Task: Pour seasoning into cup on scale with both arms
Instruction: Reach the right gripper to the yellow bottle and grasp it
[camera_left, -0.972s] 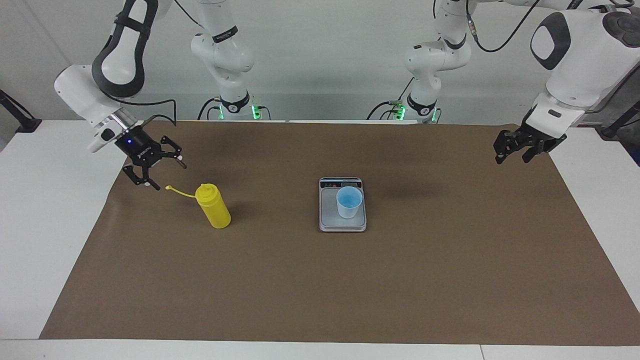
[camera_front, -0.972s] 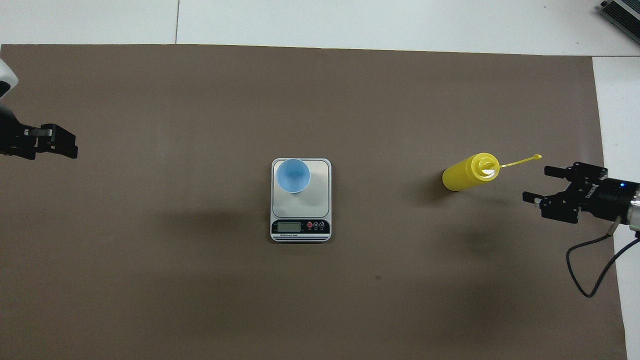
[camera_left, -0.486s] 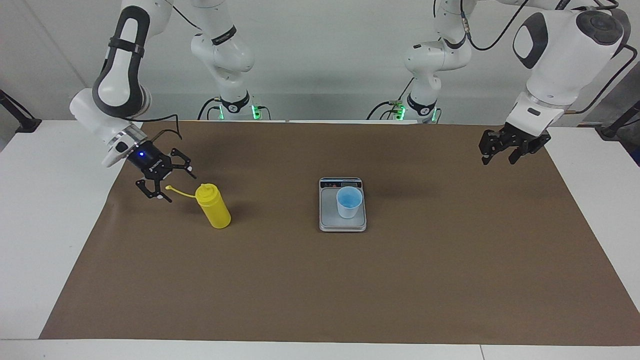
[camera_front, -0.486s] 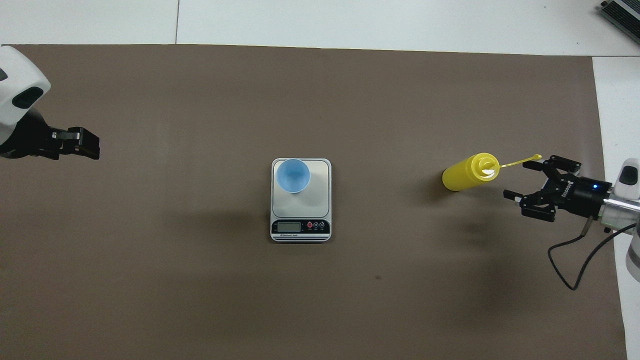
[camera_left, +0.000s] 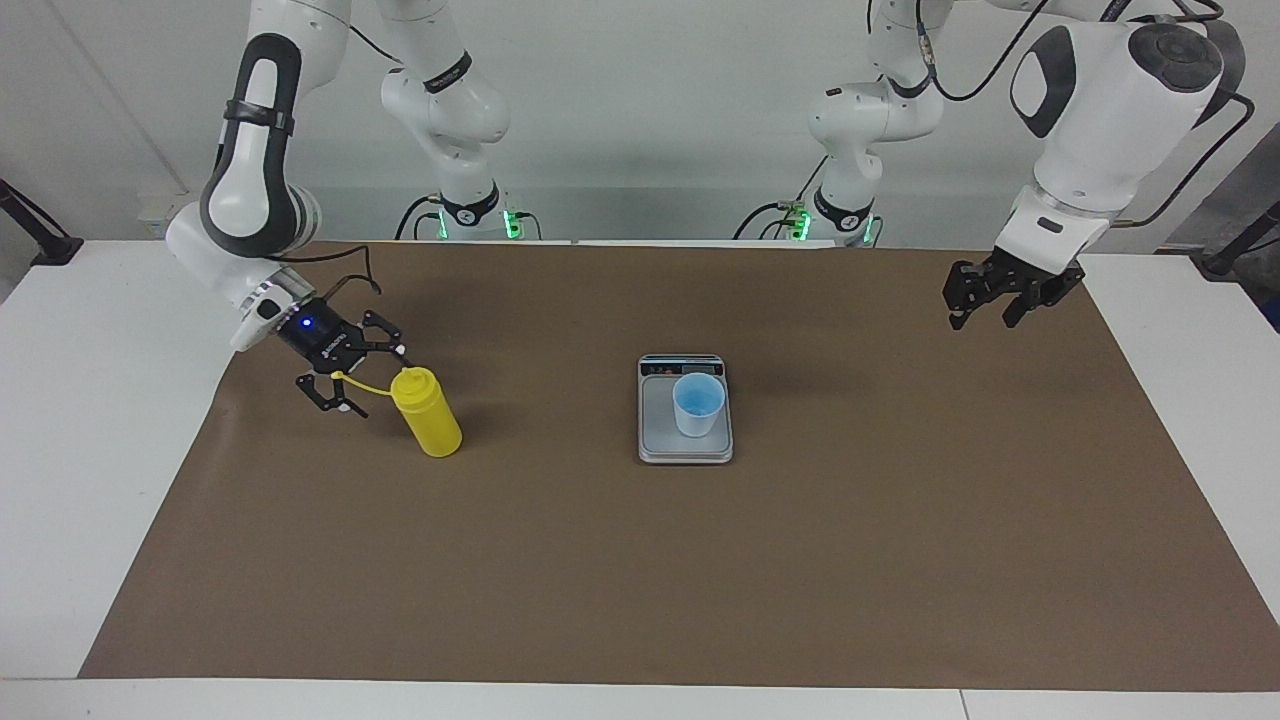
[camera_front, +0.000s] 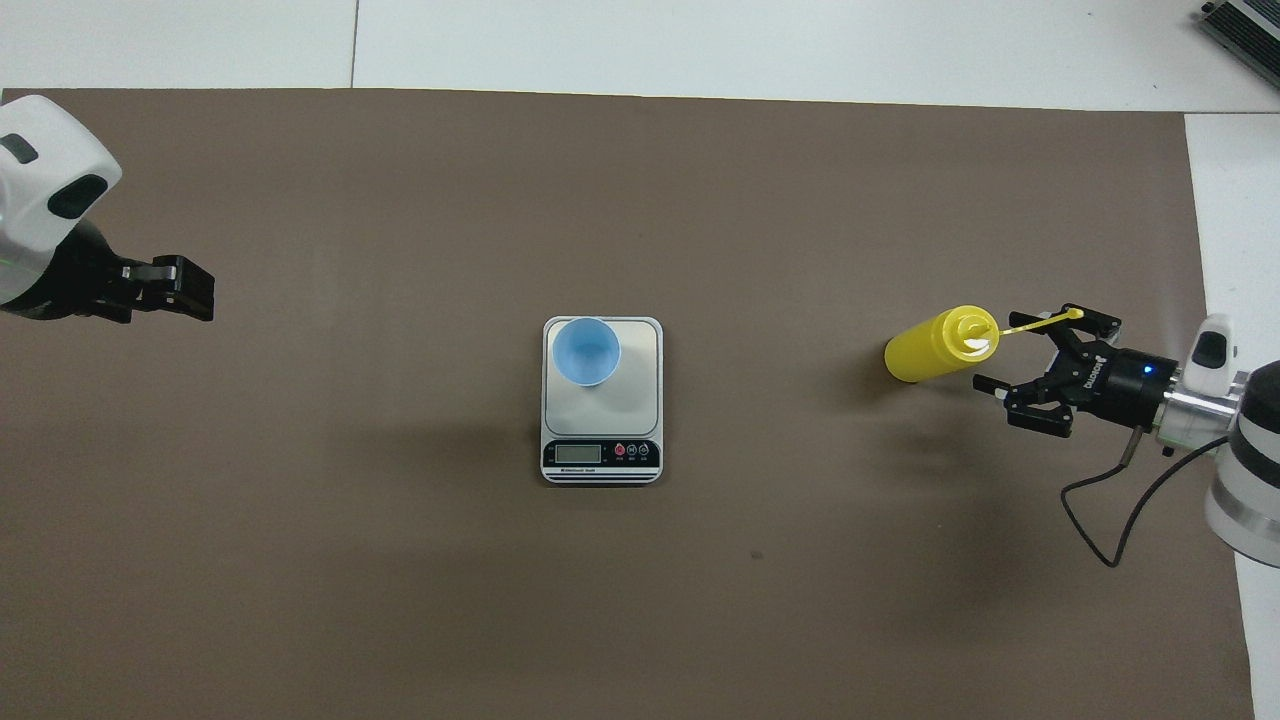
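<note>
The yellow seasoning bottle (camera_left: 428, 415) stands upright on the brown mat toward the right arm's end of the table, its cap tether (camera_left: 360, 385) sticking out sideways. It also shows in the overhead view (camera_front: 930, 345). My right gripper (camera_left: 375, 380) is open, low beside the bottle's top, with the tether between its fingers; it is apart from the bottle body (camera_front: 1020, 365). The light-blue cup (camera_left: 698, 405) stands on the scale (camera_left: 660, 440) at mid-table, also seen from overhead (camera_front: 586, 350) on the scale (camera_front: 630, 400). My left gripper (camera_left: 980, 318) hangs over the mat near the left arm's end (camera_front: 190, 290).
A brown mat (camera_left: 700, 560) covers most of the white table (camera_left: 90, 420). The scale's display strip (camera_front: 600, 455) lies on its edge nearer to the robots. A black cable (camera_front: 1110, 510) trails from the right wrist.
My right gripper has moved in toward the bottle until its open fingers straddle the cap tether. My left gripper has moved a little toward mid-table. Bottle, cup and scale have not moved.
</note>
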